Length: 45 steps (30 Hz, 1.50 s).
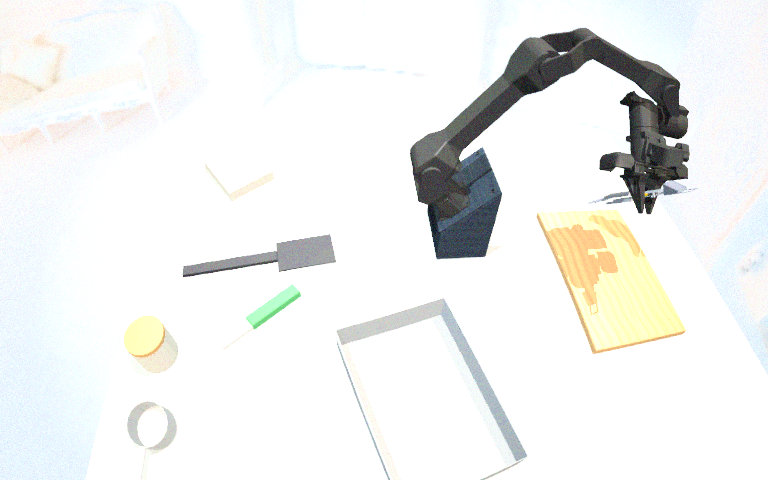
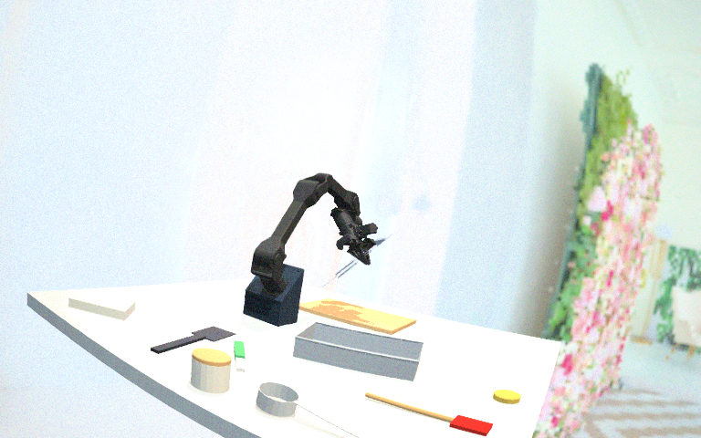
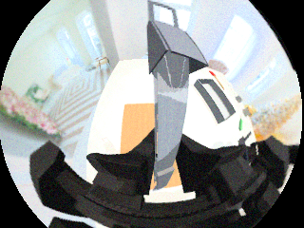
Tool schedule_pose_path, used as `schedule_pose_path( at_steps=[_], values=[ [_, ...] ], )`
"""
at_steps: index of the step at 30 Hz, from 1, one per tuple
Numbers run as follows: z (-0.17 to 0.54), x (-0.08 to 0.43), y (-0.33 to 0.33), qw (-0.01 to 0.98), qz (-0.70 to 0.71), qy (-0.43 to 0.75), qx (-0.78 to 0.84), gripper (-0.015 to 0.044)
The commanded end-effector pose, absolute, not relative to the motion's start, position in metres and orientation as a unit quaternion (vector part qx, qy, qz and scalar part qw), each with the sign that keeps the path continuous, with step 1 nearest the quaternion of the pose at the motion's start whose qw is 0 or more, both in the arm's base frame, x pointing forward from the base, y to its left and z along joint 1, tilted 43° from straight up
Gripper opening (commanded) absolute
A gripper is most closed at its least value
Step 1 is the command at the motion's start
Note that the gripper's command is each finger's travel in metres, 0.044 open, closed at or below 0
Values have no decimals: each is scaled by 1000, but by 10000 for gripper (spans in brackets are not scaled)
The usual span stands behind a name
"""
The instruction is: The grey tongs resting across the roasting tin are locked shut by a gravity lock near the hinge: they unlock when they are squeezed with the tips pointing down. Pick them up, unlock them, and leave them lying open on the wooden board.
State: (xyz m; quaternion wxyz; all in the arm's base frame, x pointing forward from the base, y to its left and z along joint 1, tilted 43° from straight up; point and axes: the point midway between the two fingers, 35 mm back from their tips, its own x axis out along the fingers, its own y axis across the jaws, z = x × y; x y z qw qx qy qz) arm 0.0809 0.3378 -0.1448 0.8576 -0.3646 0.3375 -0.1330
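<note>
The grey tongs (image 1: 673,188) (image 2: 381,241) (image 3: 172,114) are held in the air, slanting, with the dark hinge block at the upper end and the thin tips lower on the arm-base side. Their arms look close together. My gripper (image 1: 645,210) (image 2: 368,260) (image 3: 162,129) points down and is shut on the tongs between hinge block and tips. The wooden board (image 1: 634,305) (image 2: 392,324) (image 3: 138,121) lies flat on the table, below the raised tongs. The roasting tin (image 1: 390,327) (image 2: 356,361) has nothing across it. Whether the lock is released cannot be seen.
A black spatula (image 1: 305,253) (image 2: 213,333), a green-handled tool (image 1: 273,306) (image 2: 239,349), a lidded jar (image 1: 158,353) (image 2: 210,374), a round pan (image 2: 277,402), a pale block (image 1: 246,186) (image 2: 100,307), a red-ended spatula (image 2: 470,424) and a yellow disc (image 2: 507,396) lie elsewhere.
</note>
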Motion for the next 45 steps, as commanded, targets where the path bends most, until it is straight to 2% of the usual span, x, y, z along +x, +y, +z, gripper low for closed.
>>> schedule_pose_path(
  at_steps=[1,18,45],
  values=[
    [-151,85,334,828,-160,402,-356,-150],
    [-168,93,330,671,-217,652,-279,-150],
    [-188,96,317,670,-217,654,-277,-150]
  ],
)
